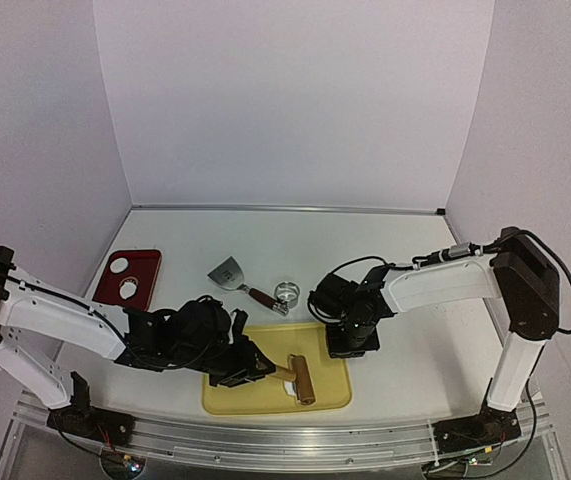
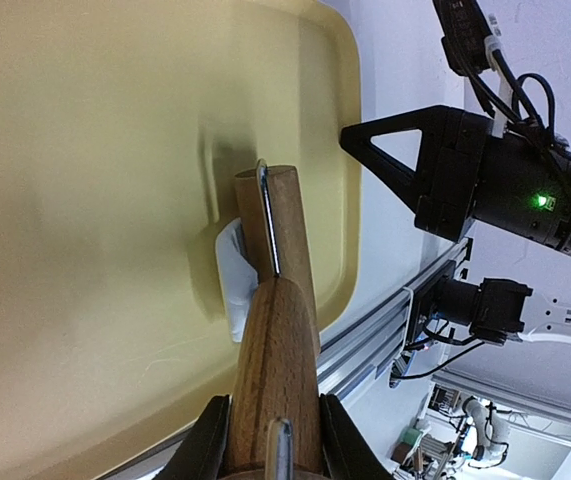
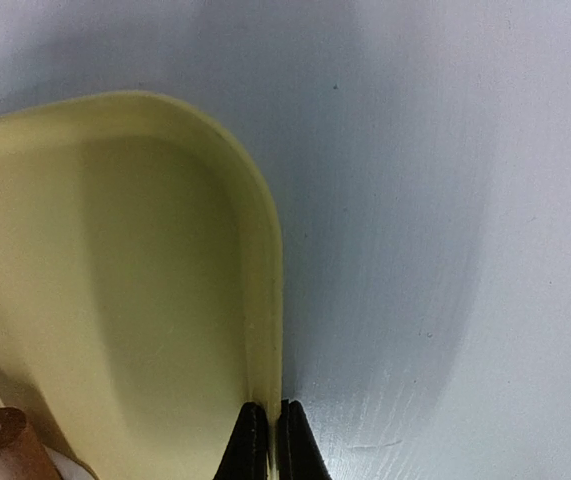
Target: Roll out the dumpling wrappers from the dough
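A yellow tray [image 1: 233, 398] lies at the near edge of the table. On it a wooden roller [image 1: 301, 378] presses a small white lump of dough [image 2: 233, 275]. My left gripper [image 2: 270, 425] is shut on the roller's wooden handle [image 2: 277, 360], one finger on each side. My right gripper [image 3: 268, 425] is shut on the tray's rim [image 3: 262, 270] at its right side. Two dumpling wrappers [image 1: 119, 265] rest on a red plate [image 1: 147, 262] at the left. The roller hides most of the dough.
A metal scraper [image 1: 230, 272] with a reddish handle and a metal ring cutter [image 1: 285, 292] lie on the white table behind the tray. White walls close in the back and both sides. An aluminium rail [image 2: 395, 320] runs along the near edge.
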Action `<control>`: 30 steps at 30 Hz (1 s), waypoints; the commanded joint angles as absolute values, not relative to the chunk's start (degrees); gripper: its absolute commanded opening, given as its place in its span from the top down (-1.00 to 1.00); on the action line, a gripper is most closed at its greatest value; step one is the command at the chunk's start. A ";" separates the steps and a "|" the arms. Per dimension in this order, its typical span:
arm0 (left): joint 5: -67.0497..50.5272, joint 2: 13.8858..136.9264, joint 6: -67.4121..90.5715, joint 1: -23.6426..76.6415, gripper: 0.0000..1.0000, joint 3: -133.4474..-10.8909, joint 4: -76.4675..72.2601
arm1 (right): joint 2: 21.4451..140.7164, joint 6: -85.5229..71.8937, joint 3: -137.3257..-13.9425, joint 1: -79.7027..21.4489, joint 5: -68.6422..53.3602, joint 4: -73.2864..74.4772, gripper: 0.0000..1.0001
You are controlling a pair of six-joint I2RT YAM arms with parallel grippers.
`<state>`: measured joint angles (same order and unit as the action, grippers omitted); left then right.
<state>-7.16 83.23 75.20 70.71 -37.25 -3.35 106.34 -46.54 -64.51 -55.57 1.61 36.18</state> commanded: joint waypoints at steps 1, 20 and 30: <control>-10.41 90.52 72.84 71.00 1.00 -33.05 16.73 | 108.71 -46.86 -63.34 -56.19 1.33 35.58 1.00; -9.54 80.27 73.05 70.70 1.00 -28.90 23.39 | 110.60 -48.18 -66.82 -56.21 2.23 36.21 1.00; -11.65 84.28 71.31 70.23 1.00 -26.22 19.68 | 110.57 -50.10 -68.12 -56.18 2.81 36.33 1.00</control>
